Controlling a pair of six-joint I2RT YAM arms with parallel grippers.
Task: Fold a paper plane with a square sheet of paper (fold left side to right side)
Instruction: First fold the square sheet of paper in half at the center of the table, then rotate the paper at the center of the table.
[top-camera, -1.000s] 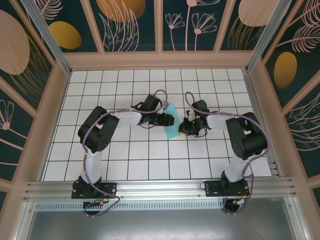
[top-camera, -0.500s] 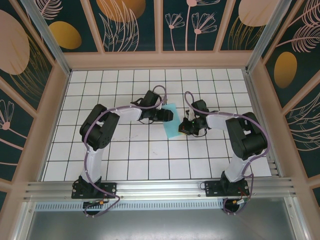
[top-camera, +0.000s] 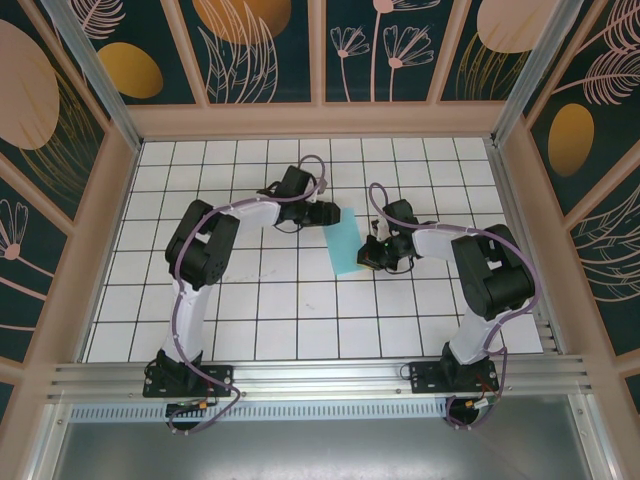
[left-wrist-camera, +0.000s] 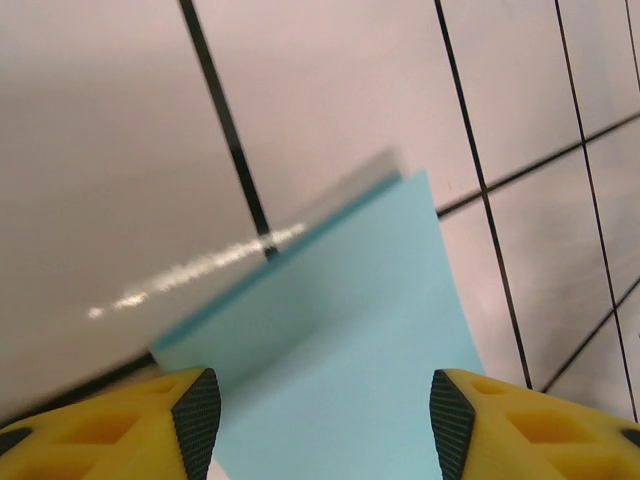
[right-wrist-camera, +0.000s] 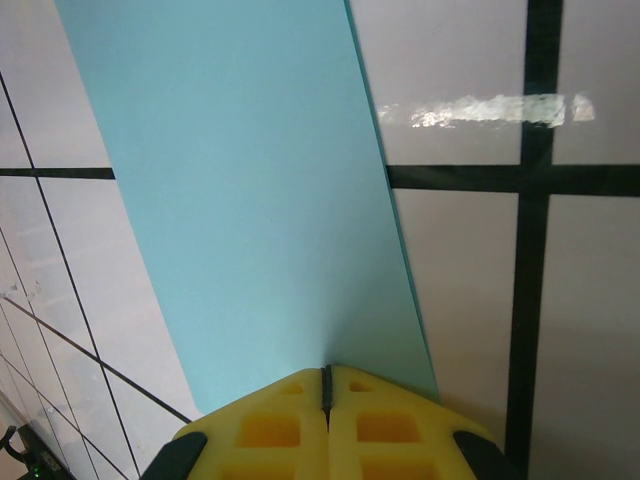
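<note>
Two layers of paper lie folded into a narrow strip at the middle of the table. At its nearer right edge the right gripper has its fingers pressed tight together, tips on the sheet. Farther back, the left gripper hovers at the strip's far end, fingers spread, holding nothing.

Between the fingers of the left gripper, the square sheet of paper runs off the bottom of the frame, and its edge farthest ahead of the fingertips is smeared with blur. Both yellow fingers are cropped by that same border. At the right gripper, the sheet's near edge disappears under the closed tips, perhaps pinned rather than pinched; its far end is cropped at the top.
</note>
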